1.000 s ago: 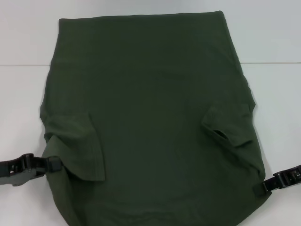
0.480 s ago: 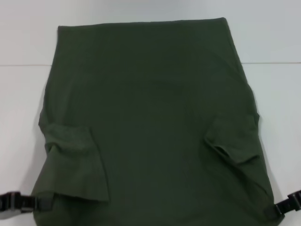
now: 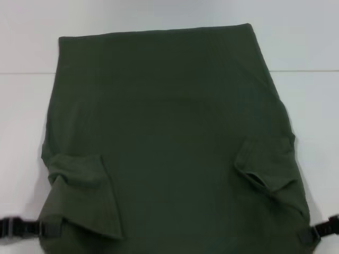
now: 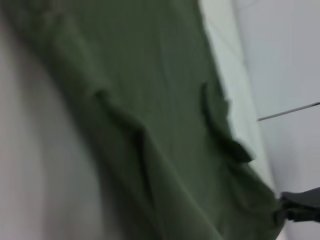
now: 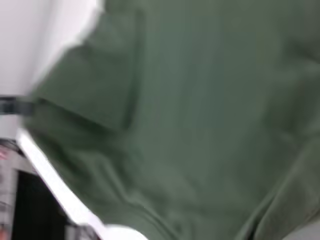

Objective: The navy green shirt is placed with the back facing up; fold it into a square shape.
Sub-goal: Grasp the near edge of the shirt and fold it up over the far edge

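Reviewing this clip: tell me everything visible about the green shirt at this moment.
The navy green shirt is a plain dark olive short-sleeved tee of soft matte fabric, with no print showing. It lies spread over the white table, its straight far edge lying flat and its near part running out of the head view. Both sleeves are folded inward onto the body, lying creased. The left gripper and the right gripper meet its two near side edges, apparently pinching the cloth.

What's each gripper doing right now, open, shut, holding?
Left gripper: shut on the near left edge of the navy green shirt.
Right gripper: shut on the shirt's near right edge.
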Robot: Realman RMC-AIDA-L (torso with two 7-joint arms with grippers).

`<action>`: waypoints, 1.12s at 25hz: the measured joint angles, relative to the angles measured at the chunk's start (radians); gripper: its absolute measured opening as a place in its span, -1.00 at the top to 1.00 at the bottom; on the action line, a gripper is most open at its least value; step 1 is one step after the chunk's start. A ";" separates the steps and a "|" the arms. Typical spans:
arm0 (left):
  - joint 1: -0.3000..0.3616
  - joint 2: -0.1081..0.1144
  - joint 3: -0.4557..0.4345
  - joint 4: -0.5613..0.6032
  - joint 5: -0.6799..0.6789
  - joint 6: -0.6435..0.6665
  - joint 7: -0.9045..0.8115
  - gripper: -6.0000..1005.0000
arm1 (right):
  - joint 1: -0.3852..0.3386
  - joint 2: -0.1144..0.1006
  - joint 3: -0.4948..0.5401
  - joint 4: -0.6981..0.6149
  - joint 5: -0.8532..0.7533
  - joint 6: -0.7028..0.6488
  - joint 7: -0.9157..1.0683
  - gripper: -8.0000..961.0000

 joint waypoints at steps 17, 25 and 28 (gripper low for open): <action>-0.383 0.069 0.086 -0.284 -0.103 -0.756 -0.238 0.97 | 0.194 -0.006 -0.008 0.085 0.295 0.719 0.070 0.85; -0.386 0.002 0.247 -0.271 -0.104 -1.090 -0.275 0.97 | 0.231 0.062 -0.173 0.139 0.287 1.092 0.054 0.85; -0.379 -0.010 0.243 -0.225 -0.109 -1.113 -0.277 0.98 | 0.234 0.068 -0.173 0.133 0.292 1.126 0.054 0.85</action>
